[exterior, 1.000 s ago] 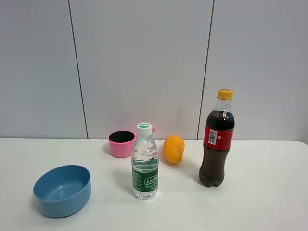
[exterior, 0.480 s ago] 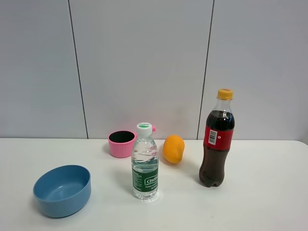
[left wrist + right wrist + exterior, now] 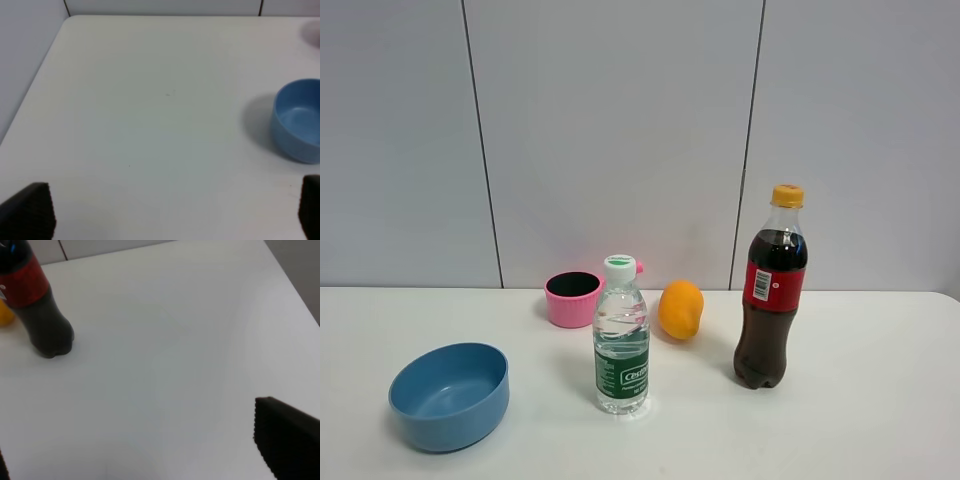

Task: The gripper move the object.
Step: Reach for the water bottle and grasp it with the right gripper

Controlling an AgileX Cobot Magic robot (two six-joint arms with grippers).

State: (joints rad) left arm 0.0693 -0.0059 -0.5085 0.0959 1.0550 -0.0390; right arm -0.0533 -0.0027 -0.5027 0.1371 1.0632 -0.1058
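Observation:
The small clear water bottle (image 3: pixel 621 338) with a green label and white cap stands upright near the table's front middle in the exterior high view. It shows in neither wrist view. No gripper shows in the exterior high view. In the left wrist view my left gripper (image 3: pixel 175 215) is open, its black fingertips (image 3: pixel 30 210) wide apart over bare table, with nothing between them. In the right wrist view my right gripper (image 3: pixel 145 455) is open and empty, with one black finger (image 3: pixel 285 435) in view and the other only a sliver at the frame's edge.
A blue bowl (image 3: pixel 450 394) sits at the front left, also in the left wrist view (image 3: pixel 298 120). A pink cup (image 3: pixel 572 298) and an orange fruit (image 3: pixel 680 309) stand behind the water bottle. A cola bottle (image 3: pixel 770 290) stands to the right, also in the right wrist view (image 3: pixel 37 310). The white table (image 3: pixel 860 420) ends at a grey wall.

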